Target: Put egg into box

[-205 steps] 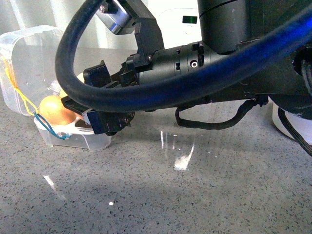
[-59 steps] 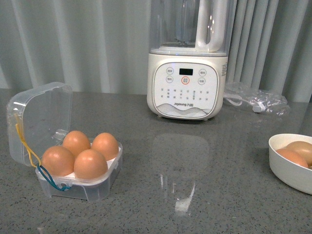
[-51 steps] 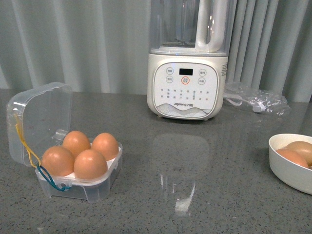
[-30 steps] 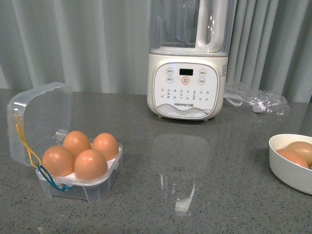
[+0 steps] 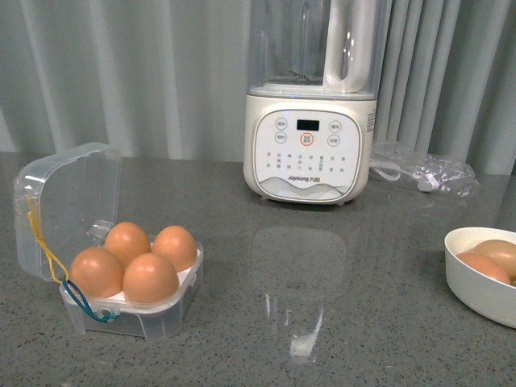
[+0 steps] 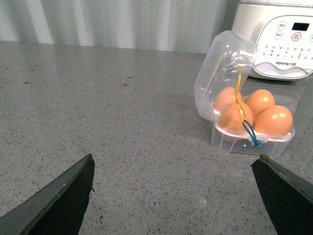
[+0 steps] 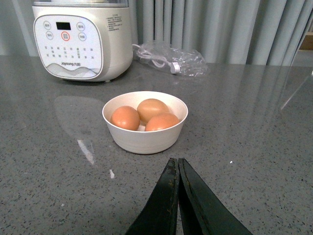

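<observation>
The box (image 5: 158,323) stands on the counter at the left, its clear lid (image 5: 71,200) hinged open and upright. Several orange-brown eggs fill its white tray; the nearest egg (image 5: 150,276) sits at the front. Yellow and blue loops (image 5: 50,260) hang at its left side. In the left wrist view the box (image 6: 234,144) lies ahead of my open left gripper (image 6: 174,160), whose dark fingers (image 6: 63,196) stand wide apart over bare counter. My right gripper (image 7: 176,161) is shut on nothing, just short of a white bowl (image 7: 144,140). Neither gripper shows in the front view.
The white bowl (image 5: 477,295) at the right edge holds three brown eggs (image 7: 126,117). A cream blender (image 5: 310,153) stands at the back centre, a crumpled plastic bag with a cord (image 5: 425,169) to its right. Grey curtains close off the back.
The arm that filled the front view at the box 3.5 s ago has withdrawn from that view. The box now shows with its eggs. The scene sits slightly lower in the picture.
</observation>
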{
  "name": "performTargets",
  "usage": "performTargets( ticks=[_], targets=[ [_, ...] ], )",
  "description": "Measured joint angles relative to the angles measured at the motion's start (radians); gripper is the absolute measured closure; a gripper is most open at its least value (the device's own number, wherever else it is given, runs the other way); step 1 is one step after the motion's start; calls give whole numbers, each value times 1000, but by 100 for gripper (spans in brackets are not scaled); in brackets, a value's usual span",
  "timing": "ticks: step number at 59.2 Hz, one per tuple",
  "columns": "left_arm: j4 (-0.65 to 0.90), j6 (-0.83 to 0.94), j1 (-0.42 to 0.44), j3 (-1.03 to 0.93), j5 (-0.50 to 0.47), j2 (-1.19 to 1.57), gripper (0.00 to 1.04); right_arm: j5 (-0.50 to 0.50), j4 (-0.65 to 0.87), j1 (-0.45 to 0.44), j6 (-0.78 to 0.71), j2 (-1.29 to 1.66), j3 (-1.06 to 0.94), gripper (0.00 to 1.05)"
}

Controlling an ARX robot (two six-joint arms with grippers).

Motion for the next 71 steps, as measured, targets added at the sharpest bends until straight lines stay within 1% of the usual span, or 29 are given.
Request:
performTargets(
  ticks=[9,11,13,14,18,20,32,34,37,39,42,46,53,54,55,56,58,59,60,62,65,68,71],
  targets=[
    [0,0,0,0,0,0,7,0,0,0,0,0,0,101],
    [0,0,0,0,0,0,7,0,0,0,0,0,0,99],
    [0,0,0,0,0,0,7,0,0,0,0,0,0,92],
    [0,0,0,0,0,0,7,0,0,0,0,0,0,90],
    [0,0,0,0,0,0,7,0,0,0,0,0,0,72],
    [0,0,0,0,0,0,7,0,0,0,0,0,0,65],
    [0,0,0,0,0,0,7,0,0,0,0,0,0,33],
    [0,0,0,0,0,0,7,0,0,0,0,0,0,26],
    [0,0,0,0,0,0,7,0,0,0,0,0,0,19],
    [0,0,0,0,0,0,7,0,0,0,0,0,0,12],
    [0,0,0,0,0,0,7,0,0,0,1,0,0,5],
    [0,0,0,0,0,0,7,0,0,0,1,0,0,8],
    [0,0,-1,1,-1,2,7,0,0,0,2,0,0,7],
    [-10,-4,-7,3,-21,8,7,0,0,0,2,0,0,7],
    [-50,-24,-24,14,-74,26,7,0,0,0,2,0,0,7],
    [-76,-34,-33,23,-106,37,7,0,0,0,2,0,0,7],
    [-168,-79,-74,58,-211,97,7,0,0,0,2,0,0,7],
    [-182,-84,-82,64,-232,113,7,0,0,0,2,0,0,7],
    [-196,-103,-95,73,-274,142,7,0,0,0,2,0,0,7],
    [-194,-123,-110,76,-311,171,7,0,0,0,2,0,0,7],
    [-176,-144,-118,76,-314,194,7,0,0,0,2,0,0,7],
    [-116,-169,-118,86,-321,221,7,0,0,0,2,0,0,7],
    [-37,-183,-102,108,-304,263,7,0,0,0,2,0,0,7]
  ],
)
